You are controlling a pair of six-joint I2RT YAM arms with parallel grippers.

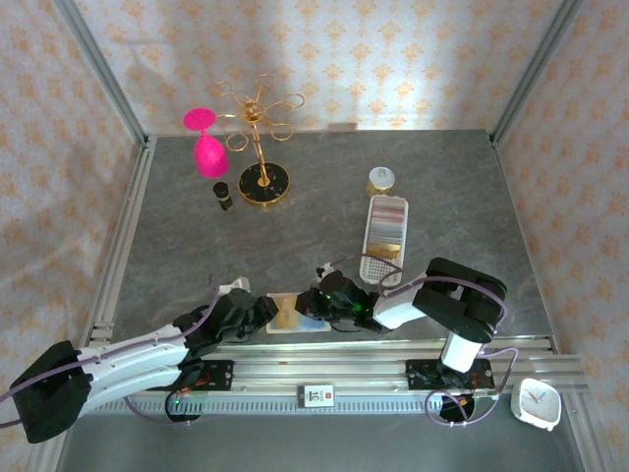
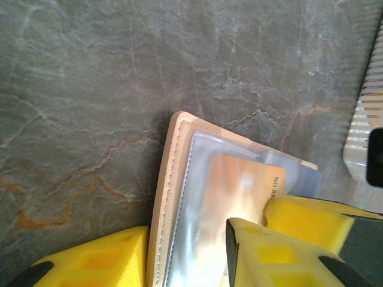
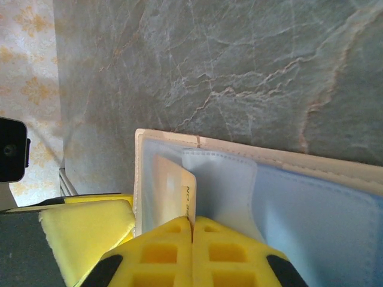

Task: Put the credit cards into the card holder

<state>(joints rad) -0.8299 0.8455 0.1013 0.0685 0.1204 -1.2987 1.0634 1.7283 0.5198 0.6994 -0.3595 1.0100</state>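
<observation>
Item inspected: card holder [image 1: 277, 317] [image 2: 164, 197] [image 3: 299, 160]. It lies open like a book on the grey stone-patterned table [image 1: 442, 197], at the near edge between the two arms. The outside is beige-cream with a stitched border. The inside has a pale blue lining and clear plastic sleeves that glare in the light.

One credit card [image 2: 239, 185] [image 3: 169, 185] sits partly inside a sleeve. It looks pale tan through the plastic (not dark), with small dark lettering along its exposed end.

Left gripper [image 1: 257, 311] [image 2: 188, 239]: it is at the holder's left side, with its yellow fingers apart on either side of the stitched border. One is off the leather and one is over the plastic sleeve. I cannot tell whether they are pinching the flap.

Right gripper [image 1: 322, 307] [image 3: 192, 224]: it is at the holder's right side, with its fingers pressed together and no gap between them. The tips meet the lettered end of the card. I cannot tell whether the card is caught between them.

Obstructions: both grippers crowd over the holder. In the left wrist view a yellow finger [image 2: 311, 218] of the right gripper lies just beside the card's end.

Surroundings, placed from the holder:
- A long white perforated tray [image 1: 385, 231] [image 2: 365, 119] is near, beyond and to the right.
- A small jar [image 1: 381, 180] stands just past the tray.
- A gold wire stand [image 1: 262, 184], a pink glass [image 1: 208, 152] and a small dark bottle [image 1: 224, 195] are well apart, far beyond and to the left.
- A white clock [image 1: 537, 403] is well apart, to the near right and off the table.
</observation>
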